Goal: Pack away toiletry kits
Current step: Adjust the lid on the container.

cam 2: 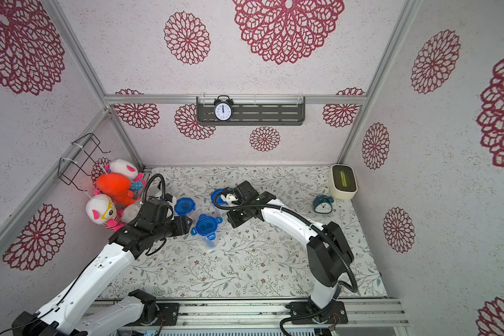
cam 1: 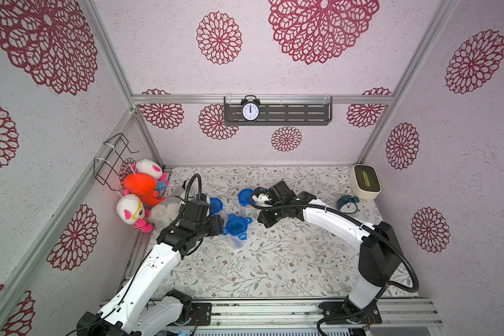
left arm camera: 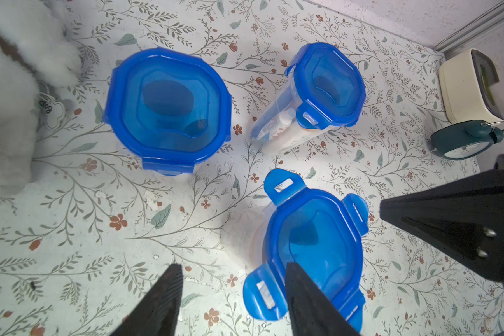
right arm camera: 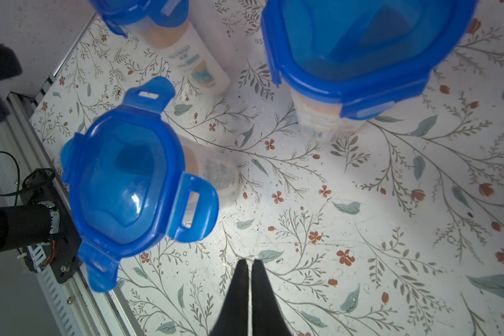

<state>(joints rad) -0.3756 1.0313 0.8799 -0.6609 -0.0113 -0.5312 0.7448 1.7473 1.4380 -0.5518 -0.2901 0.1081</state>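
Note:
Three toiletry kits, clear cups with blue lids, stand close together on the floral table. The front cup point(cam 1: 237, 225) point(left arm camera: 314, 247) point(right arm camera: 122, 180) has its lid tabs flared outward. The two behind it point(cam 1: 216, 205) point(cam 1: 246, 197) have their tabs folded down. White bottles and a tube point(left arm camera: 285, 116) show through the cup walls. My left gripper point(left arm camera: 234, 279) point(cam 1: 220, 227) is open at the front cup's left side. One finger lies over the lid and a flared tab sits between the fingers. My right gripper point(right arm camera: 250, 261) point(cam 1: 264, 221) is shut on nothing, just right of that cup.
Plush toys point(cam 1: 141, 189) crowd the back left corner beside the left arm. A teal alarm clock point(cam 1: 347, 203) and a cream box point(cam 1: 365, 181) stand at the back right. A wire basket point(cam 1: 114, 158) hangs on the left wall, and a grey shelf point(cam 1: 297, 113) with a clock on the back wall.

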